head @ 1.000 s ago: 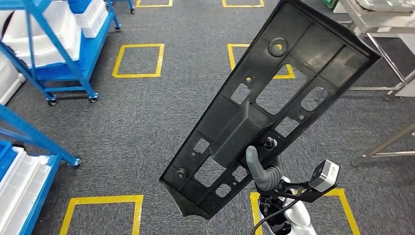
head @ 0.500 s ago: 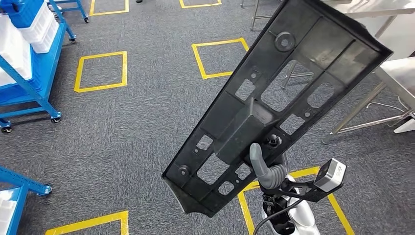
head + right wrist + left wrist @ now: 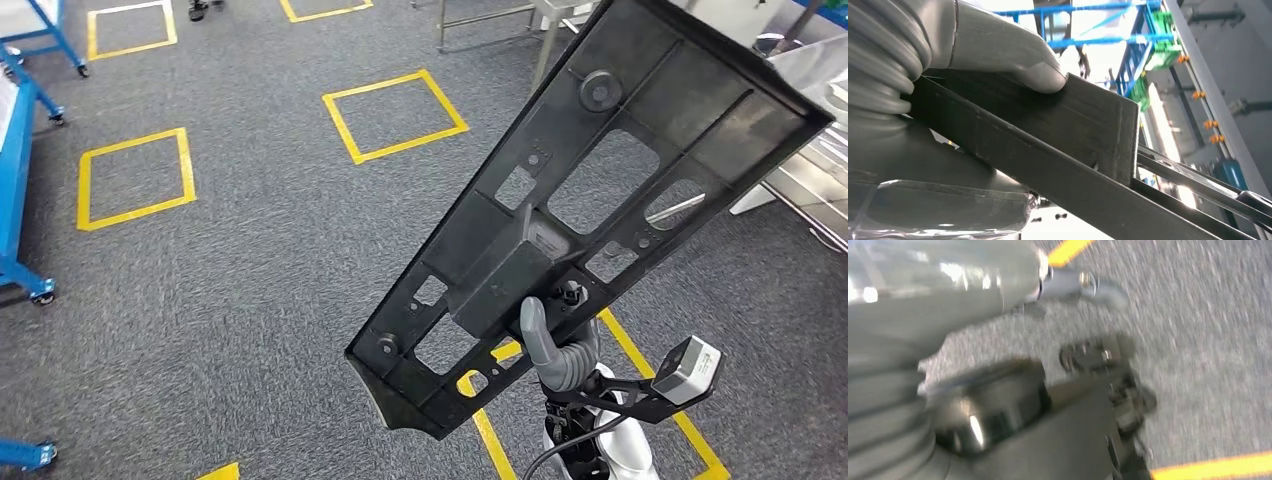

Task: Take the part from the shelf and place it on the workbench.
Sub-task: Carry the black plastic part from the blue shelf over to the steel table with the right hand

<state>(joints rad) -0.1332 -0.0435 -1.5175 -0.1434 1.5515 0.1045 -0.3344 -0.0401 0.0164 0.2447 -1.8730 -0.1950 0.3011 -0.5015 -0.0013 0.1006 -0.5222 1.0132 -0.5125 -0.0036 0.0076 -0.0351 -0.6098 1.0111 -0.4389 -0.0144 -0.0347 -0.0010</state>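
Observation:
The part is a long black plastic panel (image 3: pixel 590 190) with ribs and several cut-outs, held up tilted over the floor. My right hand (image 3: pixel 556 352) grips its long edge near the middle, thumb up against the inner face. In the right wrist view the grey thumb (image 3: pixel 1013 55) presses on the panel's raised black block (image 3: pixel 1073 135), with the fingers under it. The steel workbench (image 3: pixel 805 185) comes in at the right edge, partly behind the panel's top. My left hand (image 3: pixel 1013 425) is a blurred grey shape over the carpet; how its fingers lie is unclear.
Grey carpet with yellow taped squares (image 3: pixel 395 113) spreads ahead. A blue wheeled shelf frame (image 3: pixel 18 170) stands at the left edge. Metal table legs (image 3: pixel 545 30) rise at the top. A small camera on a bracket (image 3: pixel 688 368) sticks out beside my right wrist.
The whole view has swung to the right: the blue shelves have slid off to the left and the steel workbench is still at the right. The panel stays in my right hand.

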